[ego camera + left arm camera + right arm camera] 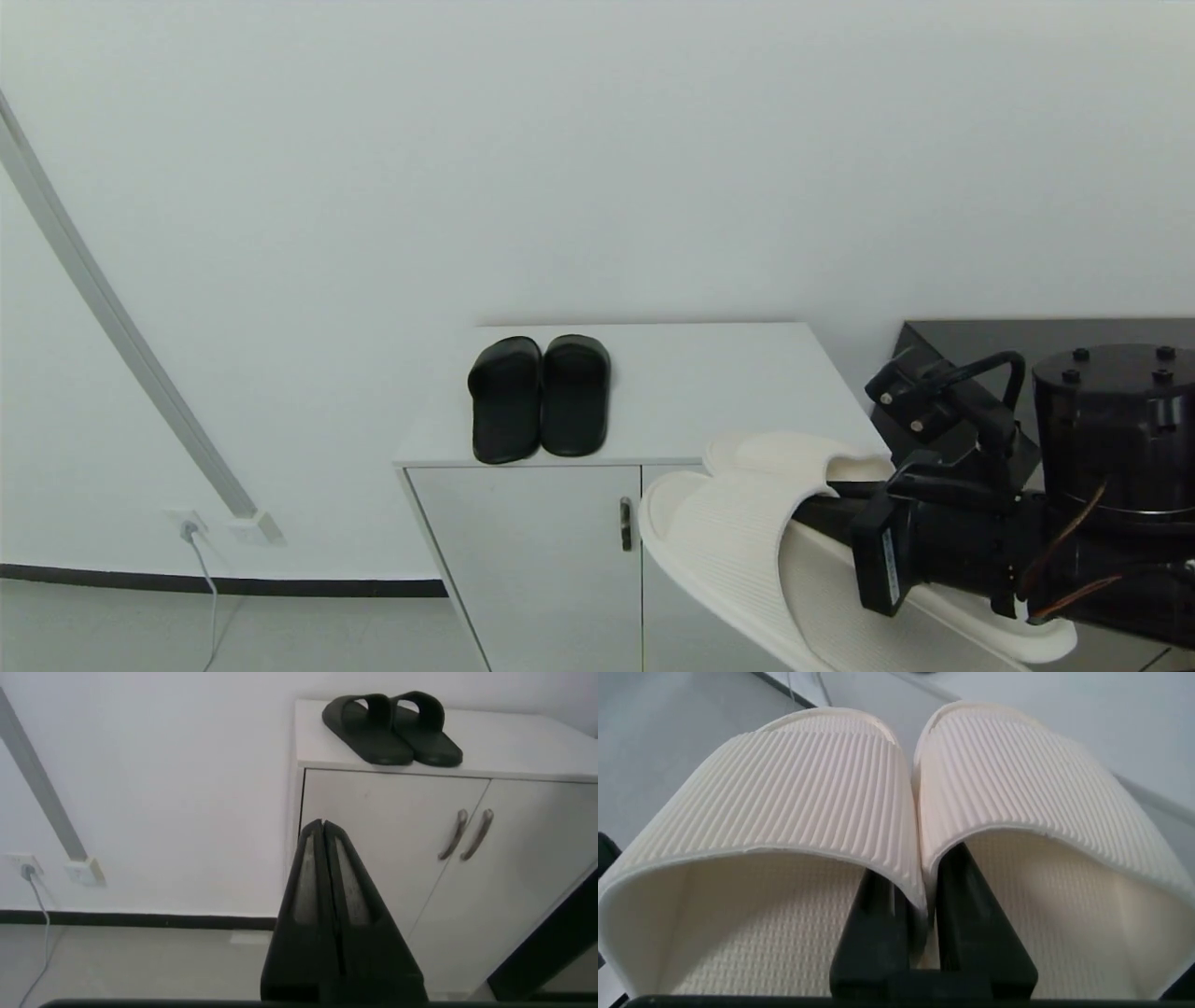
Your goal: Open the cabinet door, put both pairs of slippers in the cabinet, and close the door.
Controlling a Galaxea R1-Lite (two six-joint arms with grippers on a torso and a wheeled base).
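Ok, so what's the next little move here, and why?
Probably open the left gripper and reach for a door handle: both cabinet doors are shut, and the right gripper is clamped on the white slippers.

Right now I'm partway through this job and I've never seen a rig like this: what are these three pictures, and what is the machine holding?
It is a two-armed robot, and each arm ends in a claw. The wide picture comes from a camera on its head, looking down at a white cabinet with both doors shut. A pair of black slippers lies on its top. The other two pictures come from cameras on the wrists, each looking along its own claw. The right claw grips a pair of white slippers, one finger inside each, pinching their touching sides together. The head view shows them held in front of the cabinet's right side. The left claw is shut and empty, facing the cabinet front with its two handles.
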